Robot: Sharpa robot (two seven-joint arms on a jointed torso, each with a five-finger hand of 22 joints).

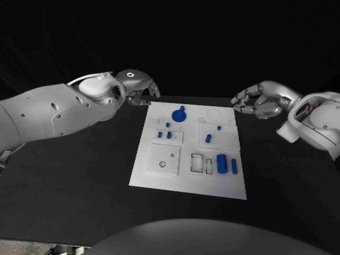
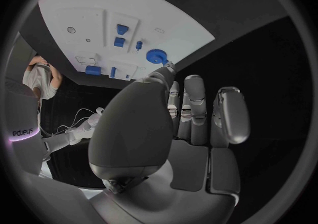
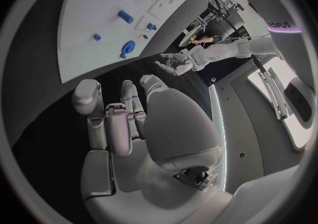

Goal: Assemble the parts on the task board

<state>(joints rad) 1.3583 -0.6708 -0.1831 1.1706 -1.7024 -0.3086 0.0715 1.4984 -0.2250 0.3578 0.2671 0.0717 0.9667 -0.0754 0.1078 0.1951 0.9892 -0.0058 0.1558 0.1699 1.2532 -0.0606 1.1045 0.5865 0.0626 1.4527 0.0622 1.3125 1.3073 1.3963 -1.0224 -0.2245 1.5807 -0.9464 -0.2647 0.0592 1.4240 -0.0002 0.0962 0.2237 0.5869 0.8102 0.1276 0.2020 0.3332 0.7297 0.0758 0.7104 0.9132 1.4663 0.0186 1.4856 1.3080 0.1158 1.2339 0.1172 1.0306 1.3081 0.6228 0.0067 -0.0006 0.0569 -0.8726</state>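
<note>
The white board (image 1: 187,180) lies flat in the middle of the black table (image 1: 62,196), and both hands hang just off its far corners, neither touching it. The left arm (image 1: 40,114) reaches in low and long toward the board's far left corner, where the left hand (image 1: 138,87) is bent down at the wrist with its fingers curled loosely inward over the table; the left wrist view shows those fingers (image 2: 193,107) lying side by side with nothing between them. The right arm (image 1: 323,125) bends in toward the far right corner, and the right hand (image 1: 258,101) is held above the table with its fingers curled in toward the palm, holding nothing; in the right wrist view they (image 3: 106,121) are drawn together and bare. On the board, a round blue knob (image 1: 179,113) stands near the far edge, small blue pegs (image 1: 164,135) sit left of the middle, another small blue peg (image 1: 208,138) stands just right of the middle, and a larger blue cylinder (image 1: 222,163) lies toward the near right corner with a thin blue pin (image 1: 234,166) just beside it.
</note>
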